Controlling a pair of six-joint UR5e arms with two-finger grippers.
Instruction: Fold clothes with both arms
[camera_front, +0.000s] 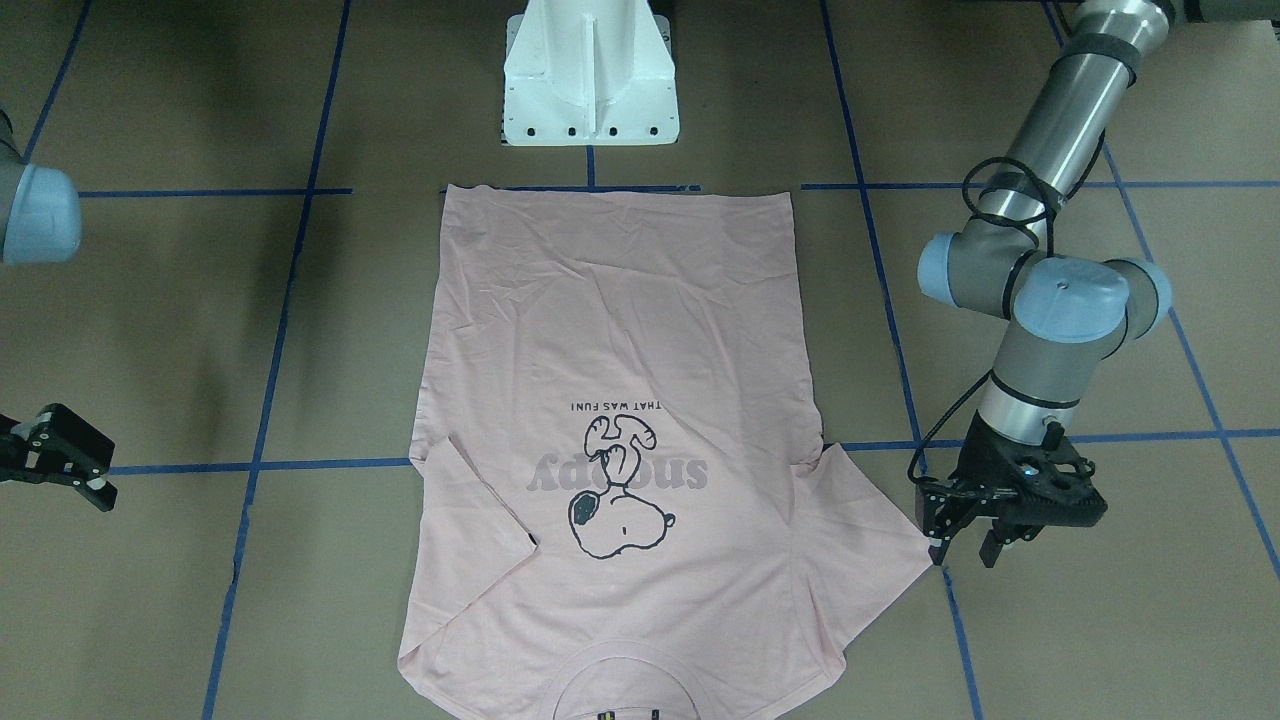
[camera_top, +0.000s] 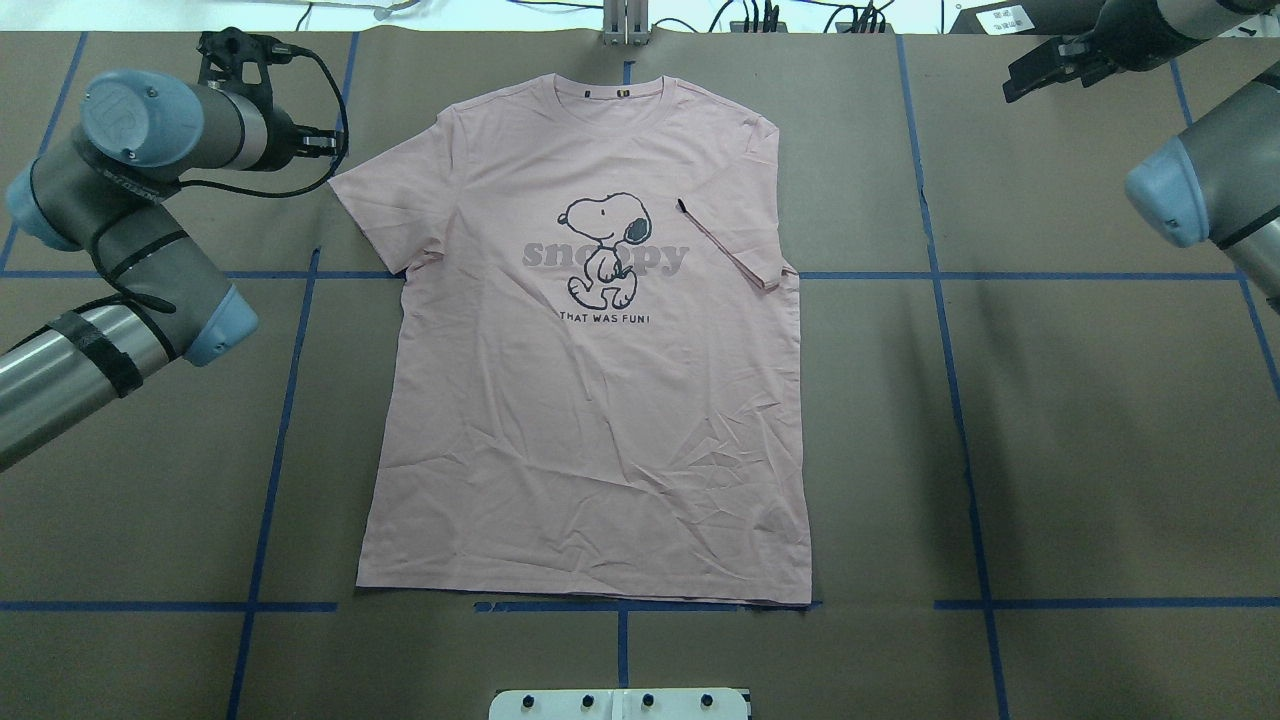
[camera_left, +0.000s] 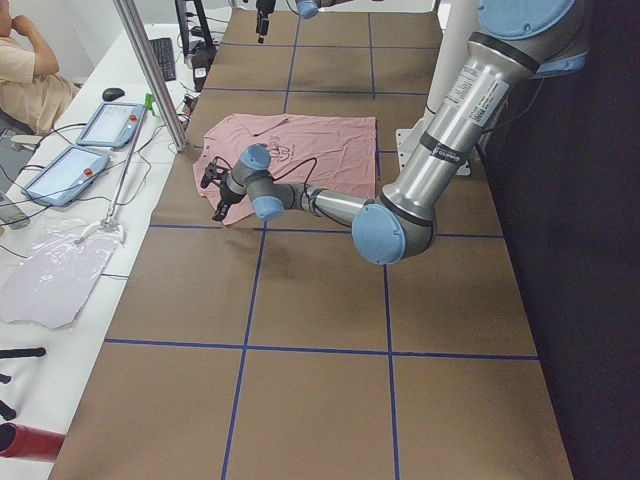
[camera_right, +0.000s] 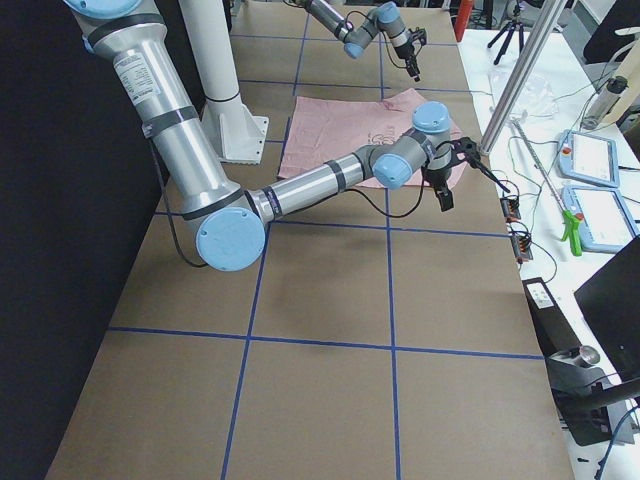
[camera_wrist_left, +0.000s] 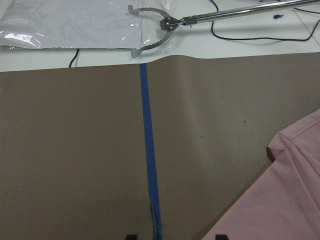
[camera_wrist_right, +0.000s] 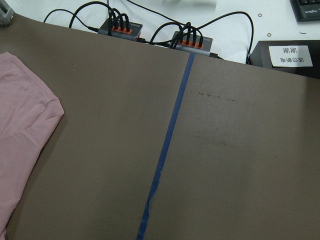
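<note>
front-facing exterior: pink t-shirt (camera_front: 620, 330) lies flat on the brown table (camera_front: 1100, 650), print up, hem toward the white base (camera_front: 590, 80), collar away from it. one sleeve is spread out, its tip just beside the left gripper (camera_front: 963, 550), whose fingers are apart with nothing held. the other sleeve is folded in onto the chest. right gripper (camera_front: 100, 472) is well off the shirt on that side, fingers look apart, empty.
overhead exterior: folded sleeve is on the right arm's side.
exterior left: near gripper hangs just off the shirt's edge.
exterior right: near gripper is beside the opposite edge.
left wrist: two fingertips (camera_wrist_left: 131, 236) are spread at the bottom edge, blue tape line (camera_wrist_left: 149, 150) runs between them, sleeve at lower right.
right wrist: shirt at the left edge; can't judge the grip from here.
</note>
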